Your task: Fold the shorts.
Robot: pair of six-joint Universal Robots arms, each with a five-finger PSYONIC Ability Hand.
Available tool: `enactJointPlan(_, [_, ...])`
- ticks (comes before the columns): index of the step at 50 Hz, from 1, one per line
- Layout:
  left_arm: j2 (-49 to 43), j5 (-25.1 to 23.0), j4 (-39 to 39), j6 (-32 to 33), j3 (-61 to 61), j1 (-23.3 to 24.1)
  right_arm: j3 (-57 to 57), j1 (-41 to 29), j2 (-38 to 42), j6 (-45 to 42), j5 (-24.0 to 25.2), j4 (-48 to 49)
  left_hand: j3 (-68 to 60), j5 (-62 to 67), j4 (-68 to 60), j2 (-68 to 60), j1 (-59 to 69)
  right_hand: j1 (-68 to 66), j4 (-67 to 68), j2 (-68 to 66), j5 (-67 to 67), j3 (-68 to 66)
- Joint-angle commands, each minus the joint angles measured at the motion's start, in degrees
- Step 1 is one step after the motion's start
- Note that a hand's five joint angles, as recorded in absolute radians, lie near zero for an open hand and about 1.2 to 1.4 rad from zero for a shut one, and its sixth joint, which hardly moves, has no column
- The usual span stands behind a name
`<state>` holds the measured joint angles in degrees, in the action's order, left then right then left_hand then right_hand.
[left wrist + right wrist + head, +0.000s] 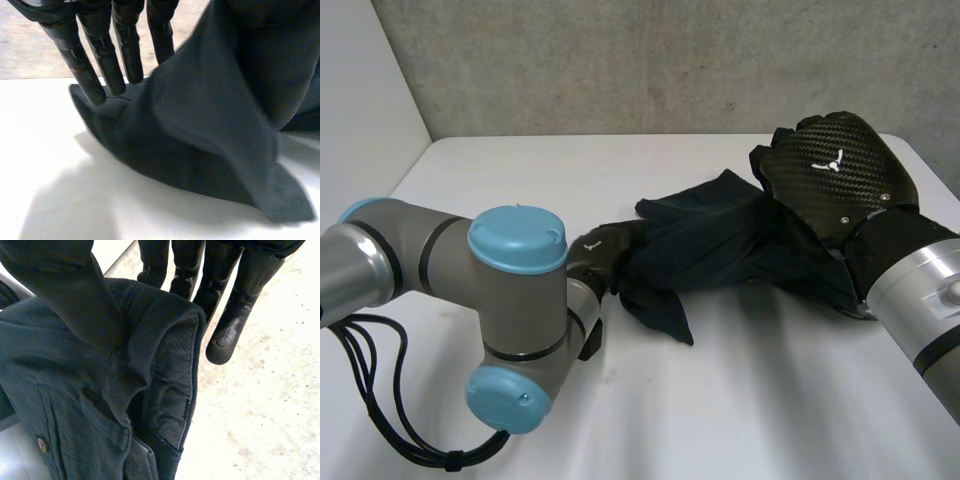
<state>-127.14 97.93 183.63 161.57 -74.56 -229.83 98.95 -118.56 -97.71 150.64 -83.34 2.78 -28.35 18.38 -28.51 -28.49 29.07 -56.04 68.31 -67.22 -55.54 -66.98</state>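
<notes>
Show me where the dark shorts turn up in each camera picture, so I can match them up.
Head view: shorts bunched on the table, stretched between the left hand and the right hand.
Left wrist view: shorts under the left hand's straight fingertips, rising away from them.
Right wrist view: shorts pinched between the right hand's thumb and fingers.
Shared landmark: the concrete wall.

Probably a lab: concrete wall [650, 60], white table [770, 400]
</notes>
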Motion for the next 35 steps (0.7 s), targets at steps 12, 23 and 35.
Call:
enactJointPlan(12, [19.0, 4.2, -2.9, 24.5, -4.6, -0.4, -6.4, 1.1, 2.2, -2.5, 0.0, -1.7, -33.3, 33.3, -33.2, -33.2, 32.6, -24.0, 11.7, -12.8, -14.5, -13.0])
enactJointPlan(23, [39.4, 2.9, -4.6, 56.8, -9.6, -0.8, -17.6, 1.1, 6.8, -4.5, 0.5, -14.7, -51.7, 51.6, -51.5, -51.5, 50.9, -24.0, 11.7, -12.8, -14.5, -13.0])
enactJointPlan(35, [36.5, 2.7, -4.4, 62.9, -15.7, -0.4, -21.1, 1.1, 17.3, -11.1, -0.2, -23.7, -51.7, 51.6, -51.5, -51.5, 50.9, -24.0, 11.7, -12.8, -14.5, -13.0])
